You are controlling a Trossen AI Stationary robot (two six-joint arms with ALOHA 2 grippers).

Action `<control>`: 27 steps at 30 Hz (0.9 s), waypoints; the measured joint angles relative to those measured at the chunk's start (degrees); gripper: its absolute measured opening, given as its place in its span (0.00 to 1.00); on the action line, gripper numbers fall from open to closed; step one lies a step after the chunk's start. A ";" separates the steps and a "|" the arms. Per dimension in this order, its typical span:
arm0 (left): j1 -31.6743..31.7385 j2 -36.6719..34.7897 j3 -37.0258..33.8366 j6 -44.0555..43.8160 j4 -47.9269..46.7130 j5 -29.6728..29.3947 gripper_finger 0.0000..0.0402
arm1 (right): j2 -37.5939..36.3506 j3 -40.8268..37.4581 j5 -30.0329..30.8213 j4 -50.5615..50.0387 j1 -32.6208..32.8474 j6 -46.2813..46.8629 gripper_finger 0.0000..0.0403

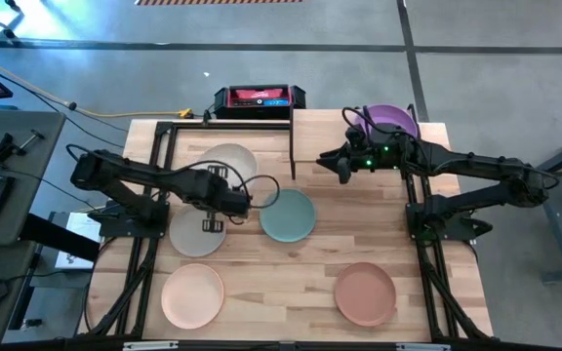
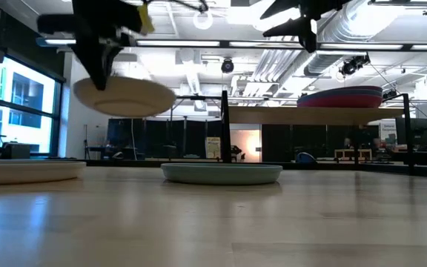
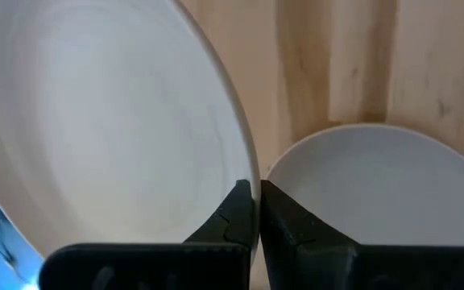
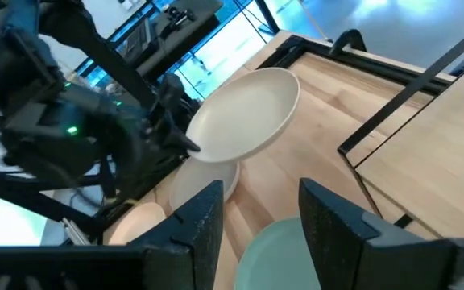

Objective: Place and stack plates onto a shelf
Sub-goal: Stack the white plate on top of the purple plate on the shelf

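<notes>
The left claw [image 1: 224, 191] pinches the rim of the cream plate [image 1: 224, 164], held above the surface [image 1: 281, 283], while the right claw [image 1: 341, 168] stands partly open beside the shelf [image 1: 349, 146].

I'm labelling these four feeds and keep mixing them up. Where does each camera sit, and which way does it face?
High: overhead, straight down; both arms, shelf.
Low: tabletop height, level across; teal plate ahead, arms above.
Left wrist: on left arm; left gripper clamps the cream plate.
Right wrist: on right arm; right gripper open, facing the left arm.
Shared: all four show the cream plate.
</notes>
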 joint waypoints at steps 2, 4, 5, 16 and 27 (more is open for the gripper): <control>-1.26 0.00 1.16 2.30 -0.05 -0.59 0.00 | 0.00 0.00 -0.11 0.87 0.00 0.00 0.36; -2.41 0.00 2.52 4.33 0.00 -1.50 0.00 | 0.00 0.00 -0.53 1.77 0.00 -0.02 0.36; -2.91 0.00 3.19 5.32 0.01 -2.05 0.00 | 0.00 0.00 -0.64 2.27 0.03 -0.03 0.35; -6.65 -0.04 9.86 16.42 1.39 -7.05 0.00 | 0.00 0.00 -0.83 6.27 3.22 -0.50 0.29; -9.52 0.09 11.25 27.08 6.23 -7.06 0.00 | 2.70 0.00 3.65 1.96 7.23 8.79 0.30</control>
